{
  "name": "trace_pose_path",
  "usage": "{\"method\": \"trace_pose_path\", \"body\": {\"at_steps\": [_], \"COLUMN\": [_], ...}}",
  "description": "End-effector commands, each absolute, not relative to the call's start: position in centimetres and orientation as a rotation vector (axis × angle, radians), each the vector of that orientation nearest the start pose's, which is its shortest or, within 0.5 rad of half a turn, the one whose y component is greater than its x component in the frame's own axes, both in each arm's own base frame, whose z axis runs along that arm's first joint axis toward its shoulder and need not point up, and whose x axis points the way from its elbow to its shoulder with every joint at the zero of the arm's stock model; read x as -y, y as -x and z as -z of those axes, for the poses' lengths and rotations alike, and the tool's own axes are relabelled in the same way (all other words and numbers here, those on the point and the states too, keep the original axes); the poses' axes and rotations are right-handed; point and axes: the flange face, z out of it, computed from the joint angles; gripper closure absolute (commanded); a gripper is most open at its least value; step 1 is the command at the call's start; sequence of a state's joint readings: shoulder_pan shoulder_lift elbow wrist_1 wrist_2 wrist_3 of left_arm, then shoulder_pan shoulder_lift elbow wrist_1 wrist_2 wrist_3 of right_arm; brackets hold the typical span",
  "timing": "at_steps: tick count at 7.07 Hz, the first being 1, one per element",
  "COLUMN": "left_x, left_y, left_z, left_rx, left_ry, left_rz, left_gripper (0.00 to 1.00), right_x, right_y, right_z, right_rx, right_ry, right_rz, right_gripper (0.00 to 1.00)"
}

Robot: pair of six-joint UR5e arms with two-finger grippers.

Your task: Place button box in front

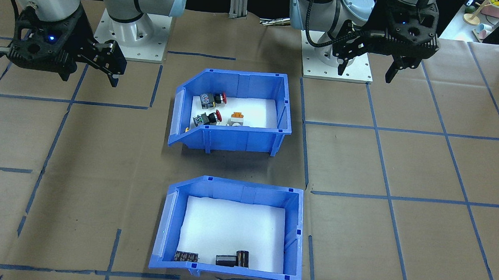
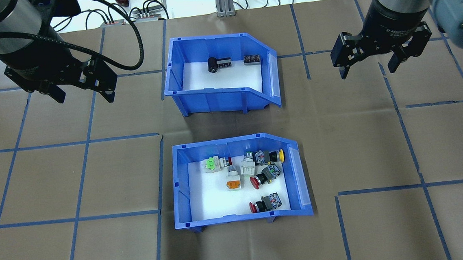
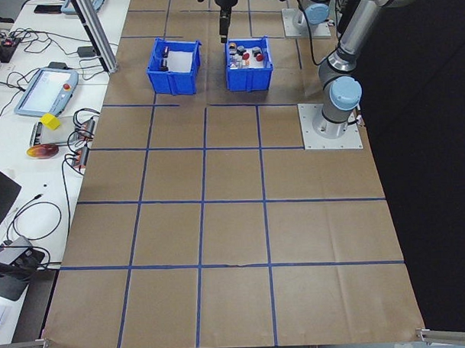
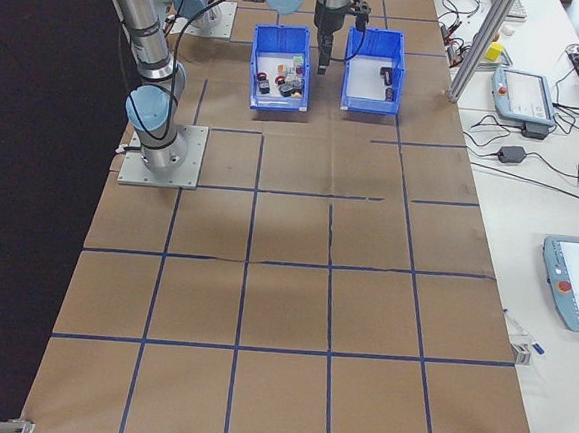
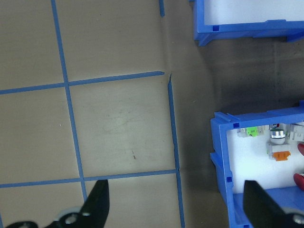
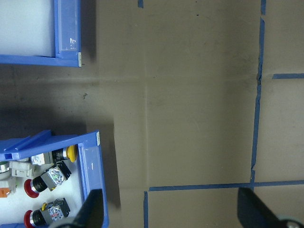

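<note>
**Two blue bins in line, both grippers spread and empty**

The button box sits on the brown paper-covered table, on the robot's side of the pair — in the overhead view it is the lower bin, in the front-facing view the upper one. Its white liner carries a scatter of push-button switches: a green-capped one, an orange-capped one, a yellow-capped one and two with red caps. Its sloped cut-away side faces the robot's right.

The second blue bin stands just beyond it, farther from the robot, apart from it with a strip of bare paper between. It holds only small black parts on its liner.

The left gripper hangs above the table off to the left of the far bin, fingers apart and holding nothing. The right gripper hangs on the opposite side — likewise splayed and empty. Blue tape lines mark a grid across the paper.
</note>
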State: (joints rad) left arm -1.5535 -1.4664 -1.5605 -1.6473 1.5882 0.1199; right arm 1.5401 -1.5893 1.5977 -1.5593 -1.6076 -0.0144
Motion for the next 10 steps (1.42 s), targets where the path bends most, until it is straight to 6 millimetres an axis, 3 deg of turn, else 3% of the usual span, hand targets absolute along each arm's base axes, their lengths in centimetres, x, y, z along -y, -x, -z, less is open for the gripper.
{"method": "trace_pose_path", "body": {"at_steps": [1, 6, 7, 8, 10], "left_x": [45.5, 46.1, 45.9, 45.9, 45.8], "left_y": [12.3, 12.2, 12.2, 12.2, 12.3], "left_z": [-53.0, -52.9, -53.1, -53.1, -53.3], "left_rx": [-3.118, -3.115, -3.113, -3.113, -3.115], "left_ry": [-0.16, -0.155, -0.157, -0.157, -0.157], "left_rz": [0.044, 0.05, 0.057, 0.057, 0.074], "left_gripper": [0.01, 0.01, 0.01, 0.01, 0.01], "right_x": [48.6, 49.2, 49.6, 50.7, 55.1], "right_y": [-11.5, -11.6, -11.7, -12.2, -12.3], "right_z": [-48.3, -48.2, -48.3, -48.5, -48.2], "right_rx": [-3.178, -3.175, -3.163, -3.099, -3.058], "right_ry": [-0.017, 0.013, 0.147, 0.277, 0.464], "right_rz": [-0.028, -0.031, -0.03, -0.014, -0.015], "right_gripper": [0.0, 0.0, 0.0, 0.0, 0.0]}}
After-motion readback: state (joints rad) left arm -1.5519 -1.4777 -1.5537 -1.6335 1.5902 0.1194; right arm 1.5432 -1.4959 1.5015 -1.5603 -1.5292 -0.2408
